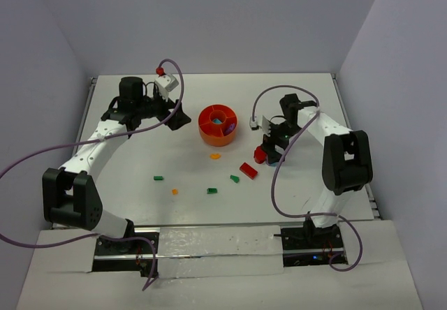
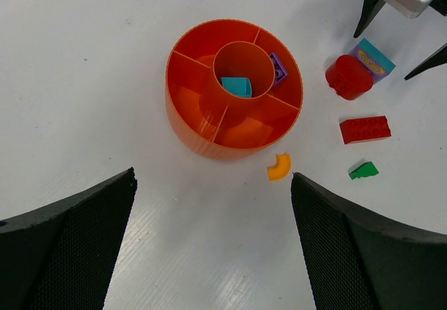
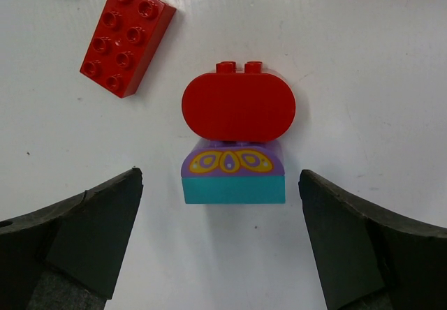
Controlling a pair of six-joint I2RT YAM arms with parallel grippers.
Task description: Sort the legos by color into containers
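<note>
1. Claw states first: my right claw (image 3: 222,237) hangs fully spread and empty over the round red piece (image 3: 238,107) and the teal-and-purple block (image 3: 233,181). My left claw (image 2: 213,247) is just as wide and holds nothing, looking down on the orange bowl (image 2: 183,55).
2. Seen from the top camera, the red piece and the block lie at about 4 o'clock from the bowl. In the right wrist view the red brick (image 3: 126,36) sits at 10 o'clock from the round piece, apart from it.
3. An orange curved piece (image 2: 279,167) rests near the bowl's wall at 6 o'clock. Small green and orange bits are strewn toward 6 and 7 o'clock, nearer the arm bases.
4. A teal piece (image 2: 236,86) lies in the bowl's hub and a purple one (image 2: 279,69) in the wedge at 4 o'clock.
5. Main risk: the round piece and the block appear to touch. Closing across both could lift two colours together or squirt one sideways.
6. Second risk: the red piece's rounded ends may slip out of a pinch taken off-centre.
7. Third risk: the wedges are narrow, so a sloppy release could land on a divider or in the wrong compartment.
8. Room: bare tabletop (image 1: 140,156) flanks the pair on both sides, enough for my fingers. My right arm works near the 3 o'clock edge and wall.
9. My left claw sits at 9 o'clock from the bowl, so sending both arms there together invites a clash.
</note>
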